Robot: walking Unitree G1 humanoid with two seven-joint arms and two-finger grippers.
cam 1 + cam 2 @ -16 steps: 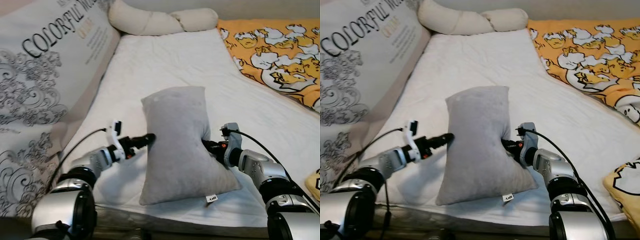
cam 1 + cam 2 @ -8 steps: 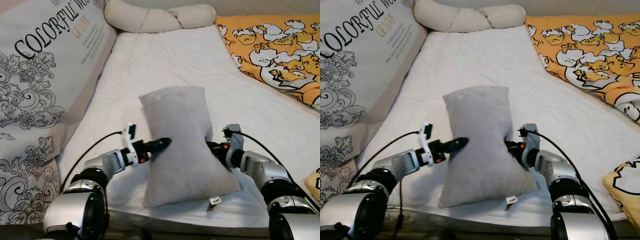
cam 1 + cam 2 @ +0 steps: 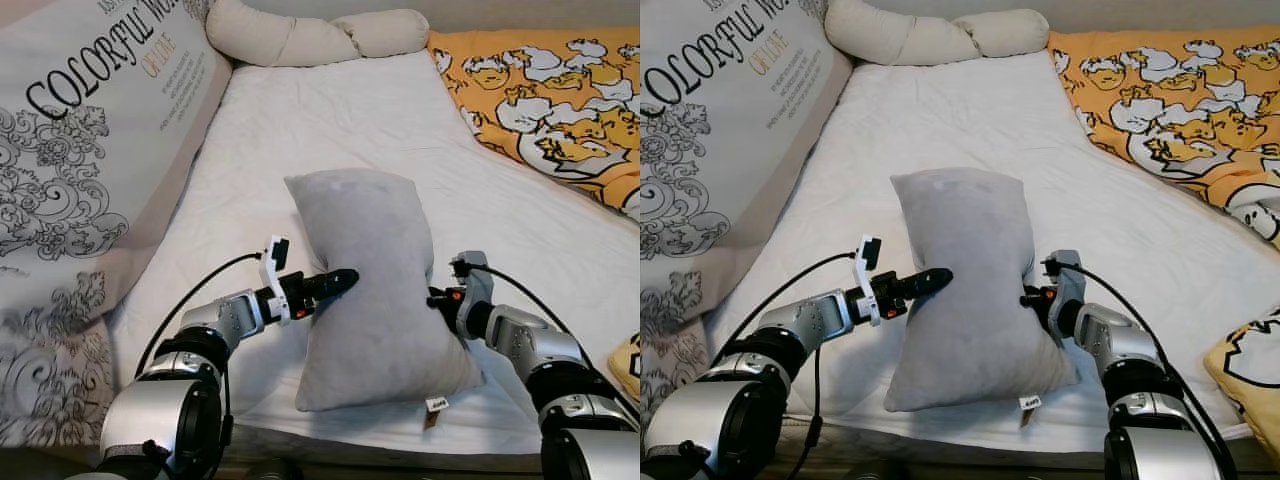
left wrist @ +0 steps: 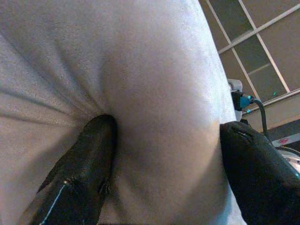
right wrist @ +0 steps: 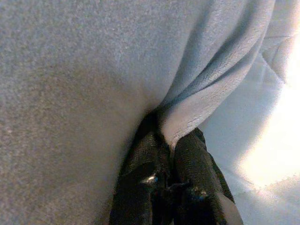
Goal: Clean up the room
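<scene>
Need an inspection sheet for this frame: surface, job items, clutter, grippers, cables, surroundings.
Surface: white bed sheet, wrinkled.
Job's things: grey pillow held between both grippers, its tag at the near corner.
Clutter: orange patterned blanket on the right; cream bolster at the far end.
Grippers: left gripper open, fingers pressed into the pillow's side; right gripper shut on a fold of the pillow.
Cables: black cable along the left arm, another along the right arm.
Surroundings: large printed cushion on the left.

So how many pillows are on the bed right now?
3: grey pillow held between both grippers, printed pillow along the robot's left, cream knotted pillow at the far end. Others may be hidden.
</scene>
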